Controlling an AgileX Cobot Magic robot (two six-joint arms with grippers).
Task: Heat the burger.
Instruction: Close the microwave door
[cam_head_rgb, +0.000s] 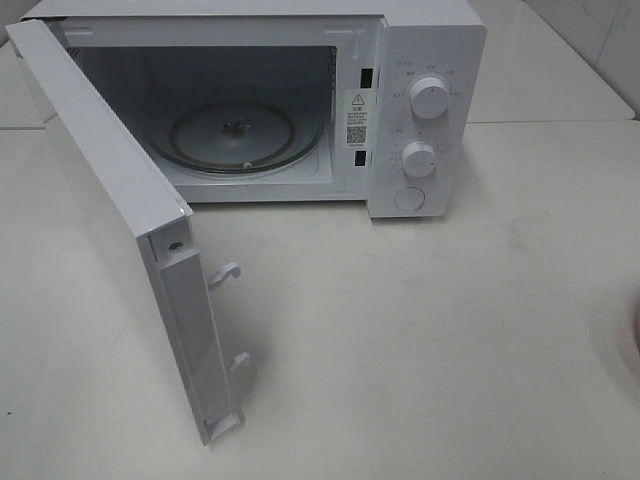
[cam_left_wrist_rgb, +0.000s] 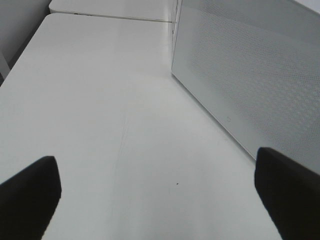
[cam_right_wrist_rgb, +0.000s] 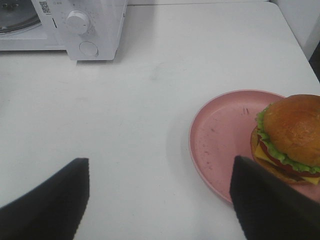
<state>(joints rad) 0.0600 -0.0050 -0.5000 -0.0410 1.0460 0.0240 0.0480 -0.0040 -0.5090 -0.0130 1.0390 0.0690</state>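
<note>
The right end effector (cam_right_wrist_rgb: 159, 200) is hanging with its jaws apart and empty over the tabletop (cam_right_wrist_rgb: 150, 100), just beside the pink plate (cam_right_wrist_rgb: 215, 135) where the burger (cam_right_wrist_rgb: 290, 137) is sitting. It should be closing around the plate's rim, keeping it level. The left end effector (cam_left_wrist_rgb: 157, 192) is waiting, jaws wide, beside the microwave (cam_head_rgb: 420, 100), whose door (cam_head_rgb: 110, 230) is standing open.

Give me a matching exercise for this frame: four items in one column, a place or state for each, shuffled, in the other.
Items
1. burger
2. microwave door
3. glass turntable
4. left gripper

Places or states
A. inside the microwave cavity
B. swung wide open
C. on the pink plate
D. fingers apart over bare table

Pairs: 1-C, 2-B, 3-A, 4-D
</note>
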